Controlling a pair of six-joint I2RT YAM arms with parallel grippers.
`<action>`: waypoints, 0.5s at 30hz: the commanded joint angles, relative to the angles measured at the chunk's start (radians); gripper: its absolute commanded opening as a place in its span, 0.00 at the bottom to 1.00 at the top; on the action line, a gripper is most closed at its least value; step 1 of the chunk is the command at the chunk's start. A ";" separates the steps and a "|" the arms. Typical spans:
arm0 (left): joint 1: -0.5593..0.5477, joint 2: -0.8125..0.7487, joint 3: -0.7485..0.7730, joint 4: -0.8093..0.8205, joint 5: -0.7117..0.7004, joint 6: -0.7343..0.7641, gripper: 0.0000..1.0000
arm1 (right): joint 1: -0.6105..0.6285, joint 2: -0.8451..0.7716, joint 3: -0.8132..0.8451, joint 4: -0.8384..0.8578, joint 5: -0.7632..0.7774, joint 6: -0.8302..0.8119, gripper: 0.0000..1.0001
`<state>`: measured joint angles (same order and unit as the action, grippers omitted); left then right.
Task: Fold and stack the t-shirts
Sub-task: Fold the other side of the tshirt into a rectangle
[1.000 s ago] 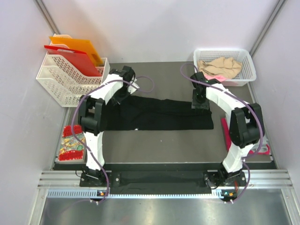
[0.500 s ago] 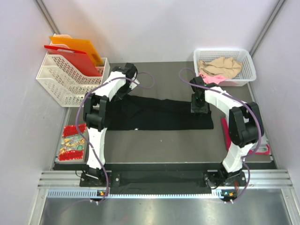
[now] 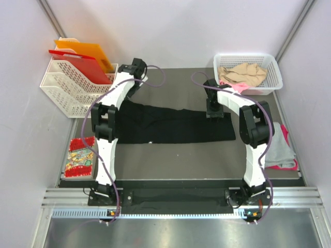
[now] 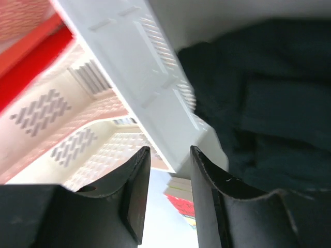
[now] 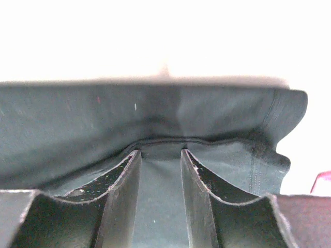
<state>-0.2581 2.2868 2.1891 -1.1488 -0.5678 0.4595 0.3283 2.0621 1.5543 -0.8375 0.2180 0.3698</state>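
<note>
Top view: the black t-shirt [image 3: 176, 125] lies spread in a long band across the middle of the desk [image 3: 176, 157]. The left gripper [image 3: 135, 67] hangs above the shirt's upper-left end, beside the white file rack [image 3: 67, 98] holding the red folder [image 3: 77, 64] and the orange folder [image 3: 85, 50]. Left wrist view: its fingers [image 4: 137, 191] stand a narrow gap apart with nothing between them. The right gripper [image 3: 213, 112] sits on the shirt's upper edge, right of centre. Right wrist view: its fingers [image 5: 121, 196] are narrowly apart, tips on the cloth, black fabric showing in the gap. Upper right, a white basket [image 3: 247, 56] holds a beige t-shirt [image 3: 243, 72] over a pink one [image 3: 239, 87]. At the right edge, a grey t-shirt [image 3: 279, 144] lies on a magenta-pink one [image 3: 283, 166]. A red patterned card [image 3: 80, 157] lies at lower left.
</note>
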 commanded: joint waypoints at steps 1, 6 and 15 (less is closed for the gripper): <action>-0.015 -0.133 -0.018 -0.147 0.182 -0.010 0.41 | -0.028 0.067 0.113 0.020 0.023 -0.006 0.38; -0.130 -0.372 -0.504 -0.158 0.367 0.083 0.40 | -0.034 0.072 0.150 0.005 0.020 -0.006 0.38; -0.156 -0.342 -0.787 0.026 0.364 0.007 0.33 | -0.043 0.037 0.127 -0.002 0.055 -0.008 0.38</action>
<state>-0.4397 1.9060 1.4067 -1.2465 -0.1940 0.5003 0.3027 2.1315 1.6646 -0.8528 0.2249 0.3660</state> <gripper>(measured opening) 0.339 0.379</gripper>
